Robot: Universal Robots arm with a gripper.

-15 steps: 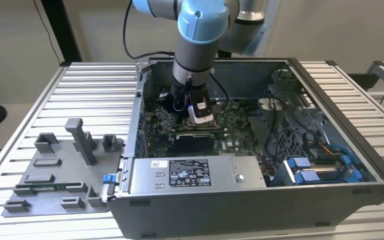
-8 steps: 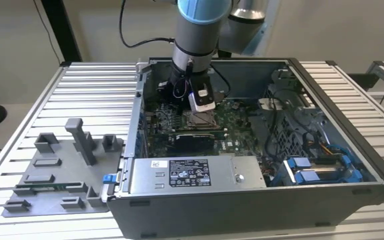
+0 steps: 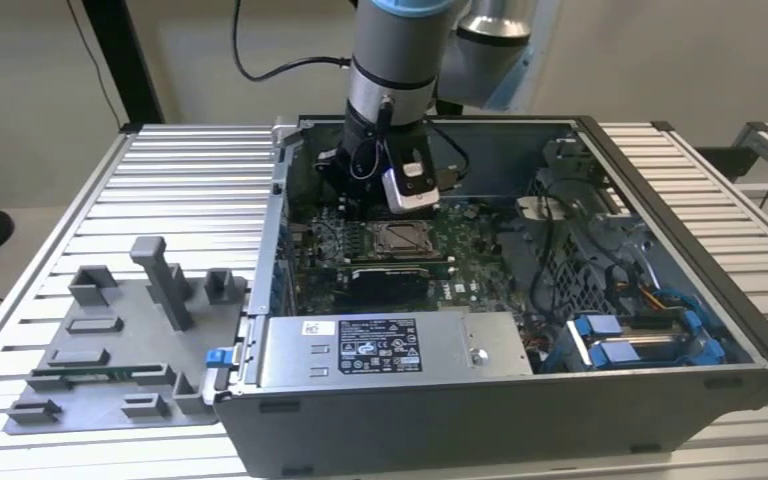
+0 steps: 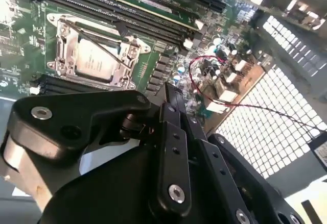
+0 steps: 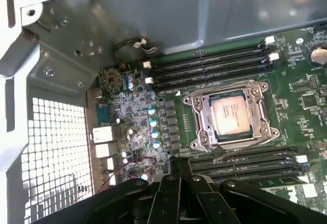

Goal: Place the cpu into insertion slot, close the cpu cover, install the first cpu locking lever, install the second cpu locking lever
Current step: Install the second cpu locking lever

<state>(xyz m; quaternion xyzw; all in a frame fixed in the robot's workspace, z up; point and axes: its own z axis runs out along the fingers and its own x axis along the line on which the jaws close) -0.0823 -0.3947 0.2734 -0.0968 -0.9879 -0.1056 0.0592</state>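
Lying flat in the insertion slot (image 5: pixel 231 116) on the green motherboard (image 5: pixel 306 96), the cpu (image 5: pixel 229 114) is seen apart from the gripper (image 5: pixel 179 175), whose fingers are drawn together on nothing. The cpu cover (image 4: pixel 97 55) is closed around the chip, metal top upward. Being square, no long axis is shown. In the exterior view the gripper (image 3: pixel 357 205) hangs just beside the socket.

cpu (image 5: pixel 228 116): silvery-tan | cpu cover (image 5: pixel 200 119): silver | circuit board (image 5: pixel 301 89): green
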